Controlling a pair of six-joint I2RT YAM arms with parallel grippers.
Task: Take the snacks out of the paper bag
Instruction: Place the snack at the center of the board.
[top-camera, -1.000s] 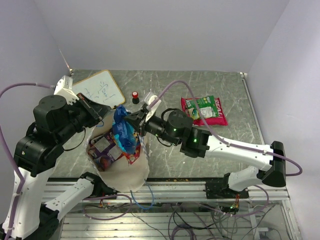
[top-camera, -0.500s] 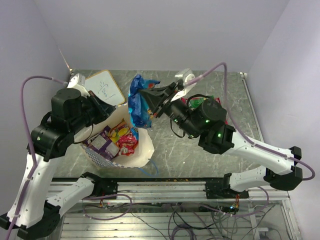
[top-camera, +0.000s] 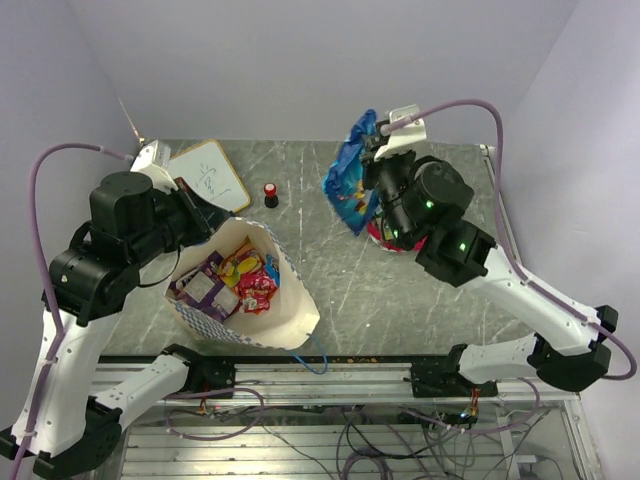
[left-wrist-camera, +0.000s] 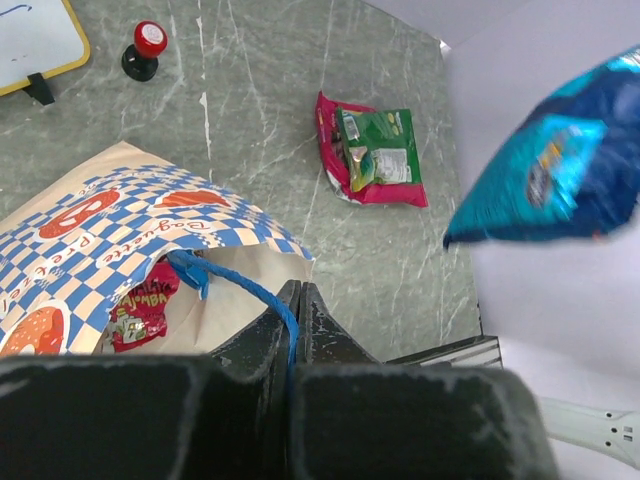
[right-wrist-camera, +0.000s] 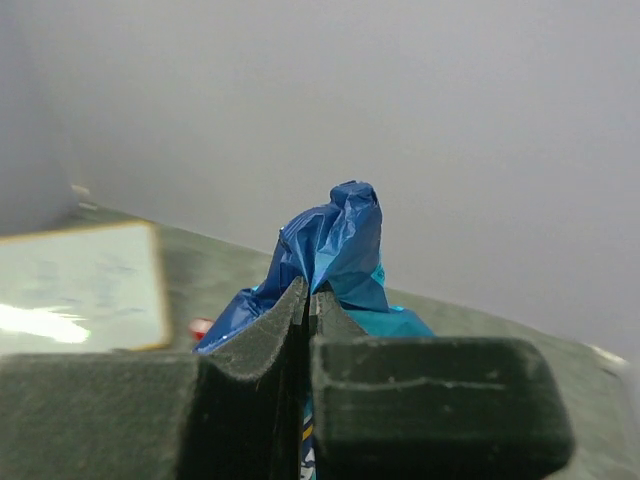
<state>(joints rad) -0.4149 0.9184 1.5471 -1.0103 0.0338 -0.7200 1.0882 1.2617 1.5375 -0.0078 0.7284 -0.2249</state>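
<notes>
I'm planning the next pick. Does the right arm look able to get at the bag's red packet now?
Probably not yet: the right gripper is shut on the blue packet. The paper bag stands open, leaving the red packet uncovered.

The right gripper (right-wrist-camera: 308, 298) has its fingers (right-wrist-camera: 255, 335) pinched on the crumpled top of a blue snack packet (right-wrist-camera: 335, 235), with a white board (right-wrist-camera: 80, 285) blurred on the worktop (right-wrist-camera: 215, 270) at left.

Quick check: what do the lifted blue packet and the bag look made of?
The blue packet: likely thin plastic or foil film, glossy, crumpled into sharp creases where pinched. The paper bag: seemingly matte printed paper, holding stiff folds. Its handle: blue cord, apparently twisted fibre.
</notes>
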